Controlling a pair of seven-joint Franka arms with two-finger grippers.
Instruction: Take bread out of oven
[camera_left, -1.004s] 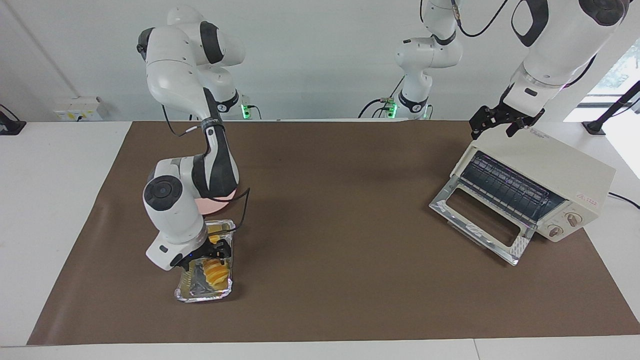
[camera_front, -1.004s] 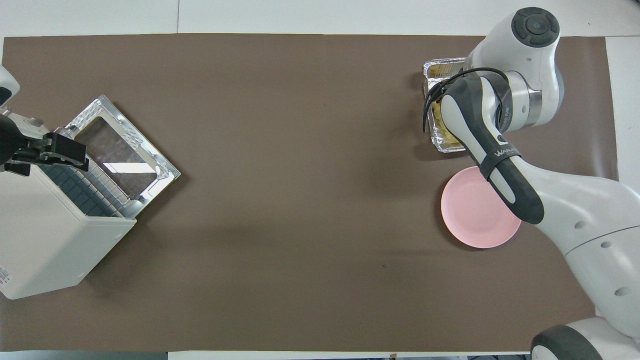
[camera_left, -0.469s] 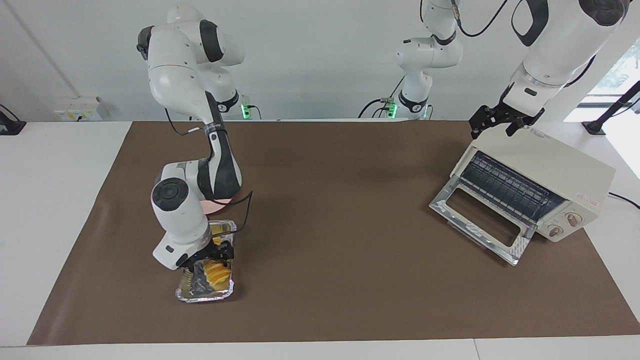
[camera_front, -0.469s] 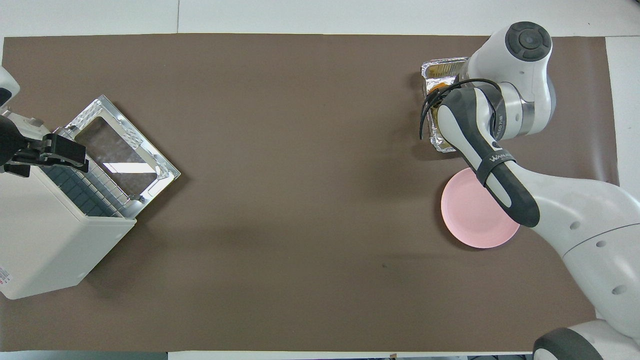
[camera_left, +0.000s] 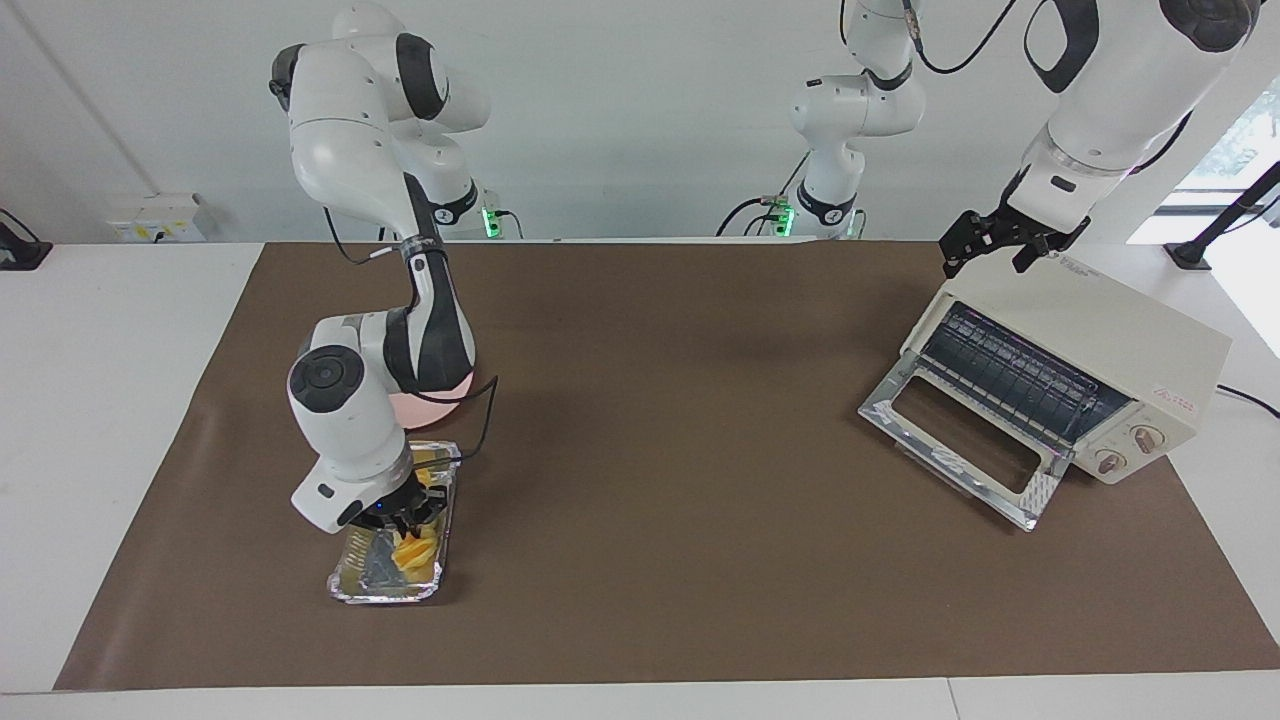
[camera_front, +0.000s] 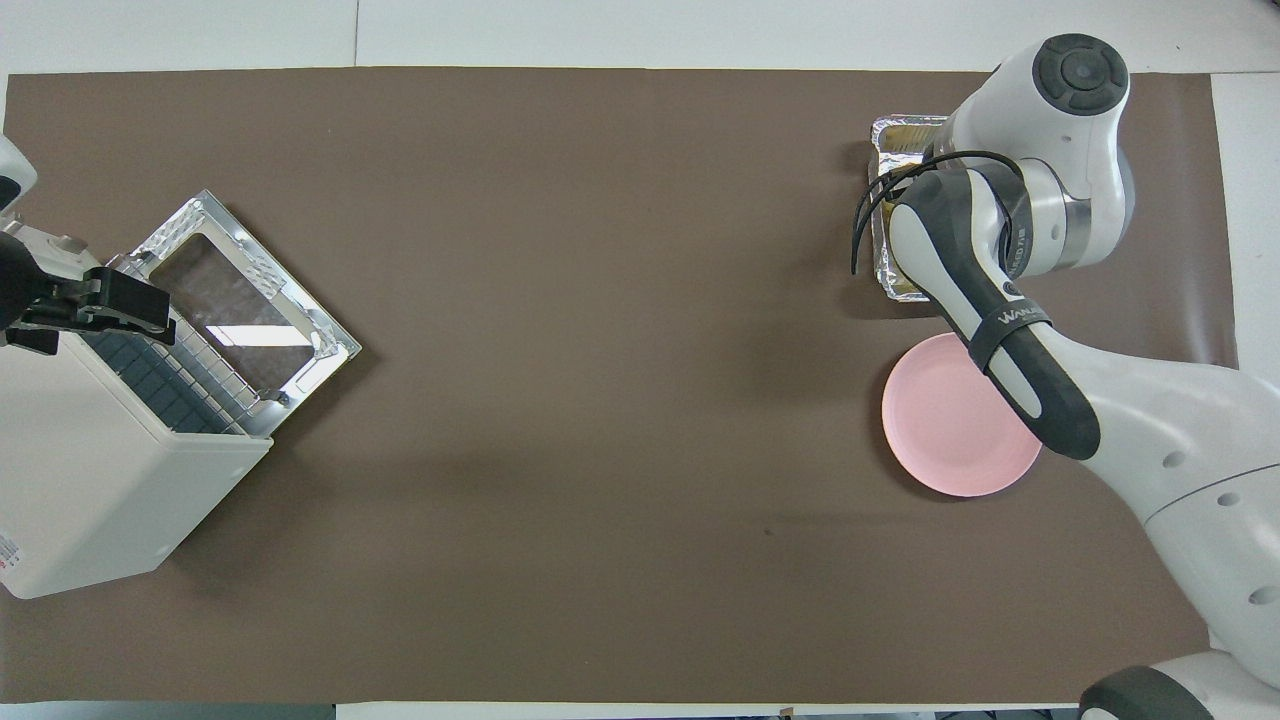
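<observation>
The bread (camera_left: 413, 549), a golden-yellow ridged loaf, lies in a silver foil tray (camera_left: 378, 596) toward the right arm's end of the table. My right gripper (camera_left: 406, 521) reaches down into the tray, with its fingers shut on the loaf's middle. From overhead, the right arm hides the loaf and most of the tray (camera_front: 905, 135). The cream-white oven (camera_left: 1110, 335) (camera_front: 90, 480) stands at the left arm's end with its glass door (camera_left: 960, 440) dropped open and its wire rack bare. My left gripper (camera_left: 985, 260) (camera_front: 140, 308) waits open over the oven's top.
A round pink plate (camera_front: 950, 420) (camera_left: 432, 408) lies beside the tray, nearer to the robots and partly under the right arm. A brown mat (camera_left: 680, 400) covers the table between tray and oven. The oven's two knobs (camera_left: 1130, 450) face away from the robots.
My right gripper's fingers have come together on the bread. The tray has slid a little toward the right arm's end of the table. The left arm has stayed still.
</observation>
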